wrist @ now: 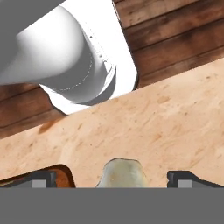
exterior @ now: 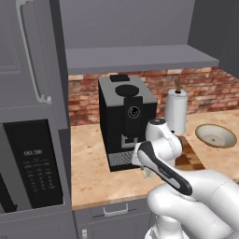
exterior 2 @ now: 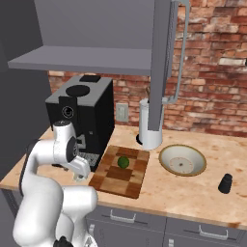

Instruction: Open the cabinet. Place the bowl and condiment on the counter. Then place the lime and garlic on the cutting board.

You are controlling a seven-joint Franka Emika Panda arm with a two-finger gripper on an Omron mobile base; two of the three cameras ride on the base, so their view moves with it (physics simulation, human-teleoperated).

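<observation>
Currently the pincer (wrist: 118, 181) is standing wide astride the garlic (wrist: 122, 174) on the beige desk (exterior 2: 193, 193), while the lime (exterior 2: 123, 162) is sitting on the cutting board (exterior 2: 116, 179).

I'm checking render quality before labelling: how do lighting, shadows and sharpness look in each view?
Left base view: flat, even light, no glare; microwave display digits blurred. Right base view: soft shadow under the shelf, lime crisp on the cutting board. Hand view: garlic soft-edged between the open gripper tips.
</observation>
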